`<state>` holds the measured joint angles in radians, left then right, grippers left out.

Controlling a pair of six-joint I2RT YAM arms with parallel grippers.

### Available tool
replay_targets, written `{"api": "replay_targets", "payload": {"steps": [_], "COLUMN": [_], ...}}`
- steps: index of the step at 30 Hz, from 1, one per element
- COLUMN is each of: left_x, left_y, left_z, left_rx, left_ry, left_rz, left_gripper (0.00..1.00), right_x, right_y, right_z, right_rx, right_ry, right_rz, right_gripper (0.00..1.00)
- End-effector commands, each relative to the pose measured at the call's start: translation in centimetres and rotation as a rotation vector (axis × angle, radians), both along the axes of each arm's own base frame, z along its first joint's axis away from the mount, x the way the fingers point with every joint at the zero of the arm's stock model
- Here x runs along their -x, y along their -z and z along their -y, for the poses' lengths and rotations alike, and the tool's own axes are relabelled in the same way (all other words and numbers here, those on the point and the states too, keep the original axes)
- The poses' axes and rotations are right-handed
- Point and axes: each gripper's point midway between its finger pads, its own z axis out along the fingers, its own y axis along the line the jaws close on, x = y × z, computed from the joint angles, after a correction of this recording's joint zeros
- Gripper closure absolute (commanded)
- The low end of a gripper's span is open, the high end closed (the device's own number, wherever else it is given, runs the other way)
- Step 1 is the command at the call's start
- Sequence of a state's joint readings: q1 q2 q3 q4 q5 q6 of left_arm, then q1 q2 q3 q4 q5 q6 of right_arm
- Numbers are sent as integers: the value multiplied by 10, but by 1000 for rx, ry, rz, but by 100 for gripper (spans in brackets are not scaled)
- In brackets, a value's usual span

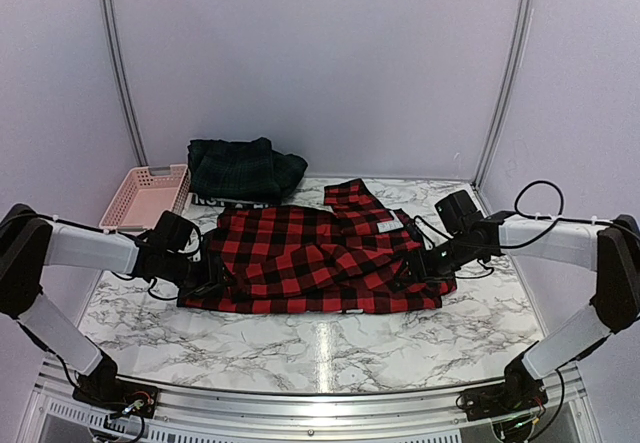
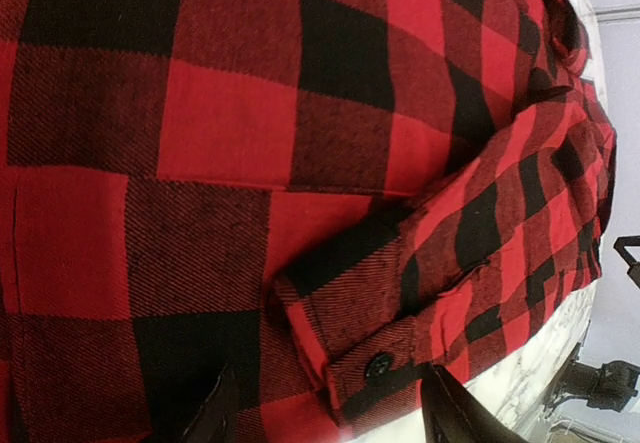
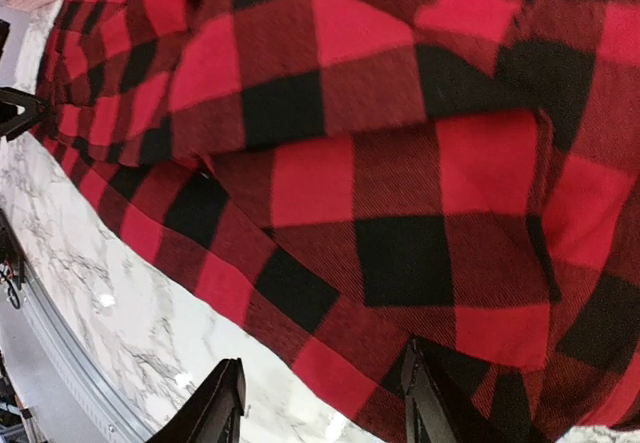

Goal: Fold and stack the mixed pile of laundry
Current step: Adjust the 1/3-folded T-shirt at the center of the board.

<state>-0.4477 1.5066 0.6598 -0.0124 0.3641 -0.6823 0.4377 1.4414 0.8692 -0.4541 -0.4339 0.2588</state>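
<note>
Top external view: red-and-black checked shirt (image 1: 310, 258) is being shown spread mid-tabletop (image 1: 330, 348), long axis running L-R btwn the arms. Left gripper (image 1: 205, 283) is being held at the shirt's L end and right gripper (image 1: 415, 266) at its R end, so each end is being covered by the nearer arm. Left wrist view: fingers (image 2: 212, 415) are being held apart, w/ buttoned cuff (image 2: 370, 353) lying btwn them. Right wrist view: fingers (image 3: 222, 405) also apart, astride the near hem. Nothing is being clamped yet. Dark green plaid piece (image 1: 245, 168) is being left at the back.
</note>
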Motion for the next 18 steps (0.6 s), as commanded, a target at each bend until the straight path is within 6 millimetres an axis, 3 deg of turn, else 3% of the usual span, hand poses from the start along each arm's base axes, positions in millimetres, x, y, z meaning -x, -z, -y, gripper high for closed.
{"api": "replay_targets", "payload": {"steps": [1,11,15,18], "left_x": [6,6,4,1], "left_y": [17,18,17,13], "left_z": [0,7,11,15], "left_rx": [-42,-57,-58,-48], "left_ry": [-6,24,39,52], "left_rz": [-61,-58,-52,-38], "left_gripper": [35,28,30,36], "right_x": [5,9,17,25], "right_y": [22,36,50,59], "right_z": [29,70,76,76], "right_rx": [102,239,256,259], "right_ry": [121,247,247,233], "right_rz": [-77,-93,-135,-164], "right_gripper": [50,49,50,56]}}
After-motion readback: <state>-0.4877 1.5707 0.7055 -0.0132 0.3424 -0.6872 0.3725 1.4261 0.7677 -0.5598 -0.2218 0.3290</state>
